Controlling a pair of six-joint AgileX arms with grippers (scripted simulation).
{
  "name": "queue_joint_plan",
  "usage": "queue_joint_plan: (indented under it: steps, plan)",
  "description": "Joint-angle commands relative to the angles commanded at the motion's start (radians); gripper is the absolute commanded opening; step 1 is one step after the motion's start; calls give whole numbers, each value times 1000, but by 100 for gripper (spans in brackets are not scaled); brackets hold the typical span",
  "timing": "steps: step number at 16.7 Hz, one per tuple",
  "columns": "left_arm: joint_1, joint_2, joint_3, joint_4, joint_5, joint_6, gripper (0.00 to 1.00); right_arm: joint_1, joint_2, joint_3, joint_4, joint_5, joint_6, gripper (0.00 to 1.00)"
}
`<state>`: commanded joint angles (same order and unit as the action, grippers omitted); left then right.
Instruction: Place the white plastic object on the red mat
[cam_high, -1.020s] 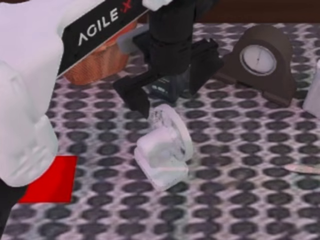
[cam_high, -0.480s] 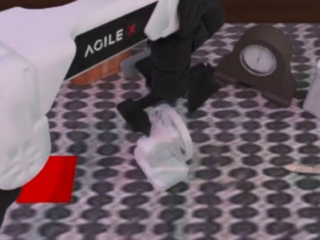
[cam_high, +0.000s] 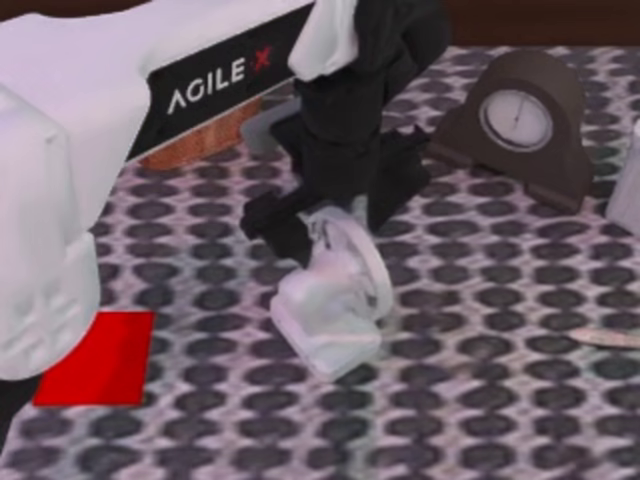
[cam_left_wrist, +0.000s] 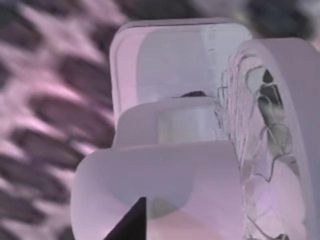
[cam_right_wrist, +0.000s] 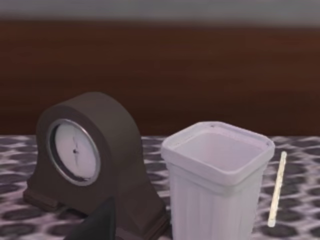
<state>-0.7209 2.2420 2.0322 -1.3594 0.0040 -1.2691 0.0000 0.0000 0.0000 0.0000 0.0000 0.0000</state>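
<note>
**Left gripper astride the white plastic object; red mat apart at the left**

Top view. The left arm reaches in from the upper left. Its left gripper stands low over the white plastic object, with one dark finger on the object's left side and the other on its right, beside the round grille disc. The fingers are spread wide enough to bracket the object's upper part; contact cannot be confirmed from this view. The object rests on the patterned counter near the middle, its rectangular base toward the viewer. The red mat lies flat at the left edge of the counter, well apart from the object and partly hidden by the arm's white casing. A dark mantel clock stands at the upper right. An orange-red wicker basket shows under the arm.

Left wrist view. The white plastic object fills the picture: base, cylindrical body and grille disc. A dark fingertip shows at the lower edge.

Right wrist view. The right arm is parked at the right, facing the mantel clock, a white ribbed bin and a thin pale stick on the counter. Whether the right gripper is open cannot be determined.
</note>
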Motion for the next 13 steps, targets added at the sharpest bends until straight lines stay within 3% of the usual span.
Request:
queue_joint_plan:
  steps: [8, 13]
  plan:
    - [0, 0, 0, 0, 0, 0, 2, 0, 0, 0, 0, 0, 0, 100]
    - [0, 0, 0, 0, 0, 0, 0, 0, 0, 0, 0, 0, 0, 100]
